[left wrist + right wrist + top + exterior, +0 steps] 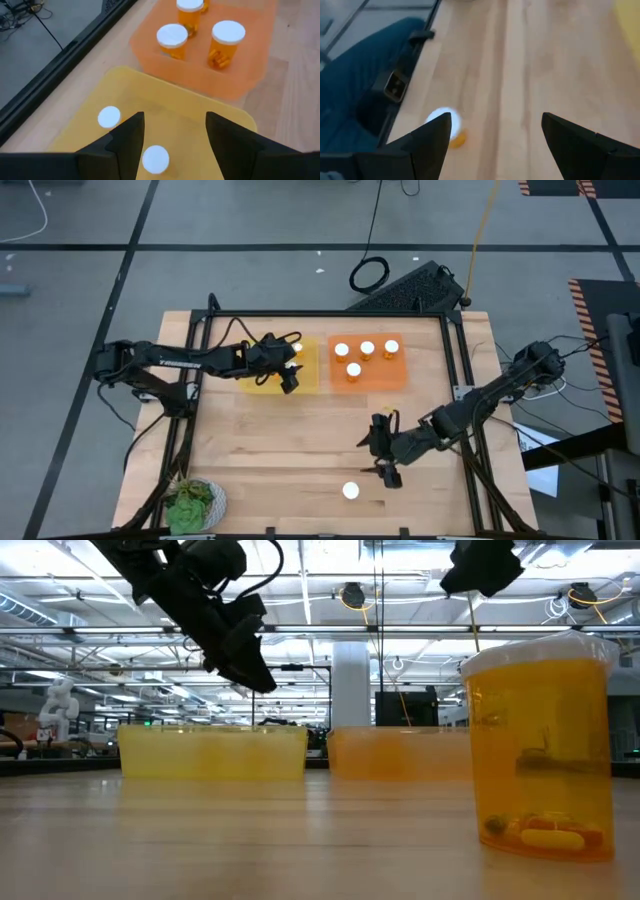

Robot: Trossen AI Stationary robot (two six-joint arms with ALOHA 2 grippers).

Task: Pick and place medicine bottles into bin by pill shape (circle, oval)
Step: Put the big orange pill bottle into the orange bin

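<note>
On the bare wood near the front edge of the table [300, 430], one lone bottle [350, 491] is left standing upright, white cap up, so its long axis is vertical. Everything else can be placed from that bottle. In the low view it looks like oblong pills are sitting at its bottom, so it's probably an oval one, though that's only a guess.

The right gripper [384, 452] is hung just behind the bottle and a little toward the right side, fingers spread wide with nothing between them. In the right wrist view the bottle shows up beside one finger, not centered in the gap, so a small sideways shift is likely needed before a descent is made. That offset is pretty much what the next move turns on.

The left gripper [289, 370] is parked well away, over the yellow bin [310, 376] at the far side of the table, only partly open and also empty. Two white caps are seen below it in that bin. The orange bin [395, 375] sits right beside the yellow one, with four bottles in it.

So the right arm is clearly the nearer one for this pick. If the pills really are oval, which bin they belong in can't be told for sure.
</note>
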